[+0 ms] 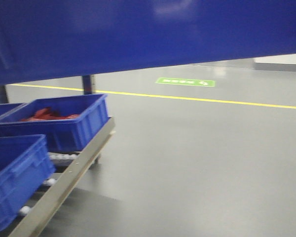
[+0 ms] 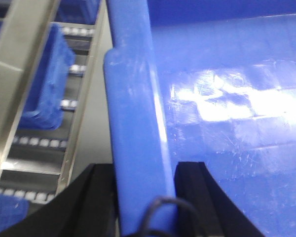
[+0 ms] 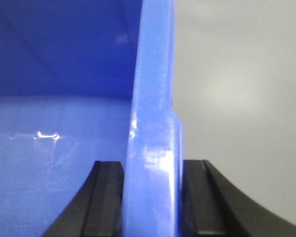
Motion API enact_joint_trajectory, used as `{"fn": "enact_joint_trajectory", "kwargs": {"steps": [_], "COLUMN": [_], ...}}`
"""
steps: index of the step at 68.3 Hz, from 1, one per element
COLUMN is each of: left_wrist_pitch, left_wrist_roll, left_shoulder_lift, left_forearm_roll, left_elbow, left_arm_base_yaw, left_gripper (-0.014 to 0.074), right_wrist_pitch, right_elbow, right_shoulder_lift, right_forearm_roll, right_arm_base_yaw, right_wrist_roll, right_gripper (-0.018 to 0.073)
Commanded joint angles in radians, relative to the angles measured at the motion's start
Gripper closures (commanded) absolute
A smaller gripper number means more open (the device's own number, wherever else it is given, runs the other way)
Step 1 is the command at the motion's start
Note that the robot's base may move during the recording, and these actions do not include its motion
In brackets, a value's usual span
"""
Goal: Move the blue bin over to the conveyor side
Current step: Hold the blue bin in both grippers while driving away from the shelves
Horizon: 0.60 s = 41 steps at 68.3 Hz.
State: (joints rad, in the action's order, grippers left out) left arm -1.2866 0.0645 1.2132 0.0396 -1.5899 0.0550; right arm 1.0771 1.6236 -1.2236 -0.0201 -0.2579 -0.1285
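The blue bin (image 1: pixel 138 34) is held up in the air and fills the top of the front view, wider than the frame. My left gripper (image 2: pixel 145 167) is shut on the bin's thick left rim (image 2: pixel 133 113), one black finger outside and one inside the wall. My right gripper (image 3: pixel 153 165) is shut on the right rim (image 3: pixel 153 98) in the same way, with grey floor beyond it. The bin's glossy inside floor (image 2: pixel 237 108) shows no contents. The conveyor with its dark belt and red frame is out of view.
At the left stands a roller rack with a steel rail (image 1: pixel 64 187). It carries another blue bin with a red packet (image 1: pixel 64 121) and a nearer blue bin (image 1: pixel 15 173). Its rollers (image 2: pixel 39 143) show below my left gripper. The grey floor has a yellow line (image 1: pixel 212 100) and a green sign (image 1: pixel 185 82).
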Motion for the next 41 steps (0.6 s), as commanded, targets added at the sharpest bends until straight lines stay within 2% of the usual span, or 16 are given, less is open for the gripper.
{"fn": "enact_joint_trajectory", "kwargs": {"steps": [1, 41], "left_wrist_pitch": [0.066, 0.066], "left_wrist_roll": [-0.011, -0.011], "left_shoulder_lift": [-0.02, -0.02], "left_forearm_roll": [-0.025, -0.025], "left_elbow": [-0.013, -0.013], "left_arm_base_yaw": [-0.002, -0.002], "left_gripper": [0.0605, 0.0605], "right_wrist_pitch": [-0.107, -0.107], "right_elbow": [0.017, 0.017], "right_shoulder_lift": [0.022, 0.022], "right_forearm_roll": [-0.058, -0.058], "right_arm_base_yaw": [0.007, 0.007], "right_wrist_roll": [0.015, 0.015], "right_gripper": [0.0636, 0.0636]}}
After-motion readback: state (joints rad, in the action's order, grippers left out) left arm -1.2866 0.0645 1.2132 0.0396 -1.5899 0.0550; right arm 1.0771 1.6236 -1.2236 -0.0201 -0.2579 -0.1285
